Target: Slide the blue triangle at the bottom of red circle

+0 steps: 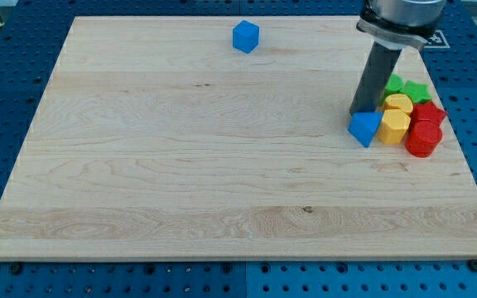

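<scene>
Camera view shows the blue triangle (pixel 364 127), a small wedge with a point toward the view's bottom, at the right of the wooden board (pixel 180 165), touching a yellow block (pixel 394 127). The red circle (pixel 424 138) lies just right of that. My tip (pixel 359 112) stands upright, touching the triangle's upper edge; it holds nothing.

Our arm comes down from the view's top right, ending in a straight dark rod that stands nearly upright. Our tip (pixel 359 112) rests at the table top, far right.
</scene>
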### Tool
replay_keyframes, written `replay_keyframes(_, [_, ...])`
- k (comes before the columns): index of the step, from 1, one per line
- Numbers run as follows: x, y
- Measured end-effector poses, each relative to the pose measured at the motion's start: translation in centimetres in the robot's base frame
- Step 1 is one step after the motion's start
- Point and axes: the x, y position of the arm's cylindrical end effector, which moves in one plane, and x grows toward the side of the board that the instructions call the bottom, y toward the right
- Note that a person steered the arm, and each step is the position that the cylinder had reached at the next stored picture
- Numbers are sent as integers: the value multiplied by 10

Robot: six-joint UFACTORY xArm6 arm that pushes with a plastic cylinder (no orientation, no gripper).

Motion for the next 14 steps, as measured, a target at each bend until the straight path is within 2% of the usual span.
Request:
replay_keyframes(3, [55, -30])
replay_keyframes(4, [59, -35])
replay_keyframes(5, [82, -26])
replay_keyframes(7, [68, -22])
replay_keyframes(8, [73, -7])
replay_keyframes(9, [105, -12])
replay_keyframes(11, [106, 12])
replay_keyframes(13, [88, 23])
replay_keyframes(14, [106, 25])
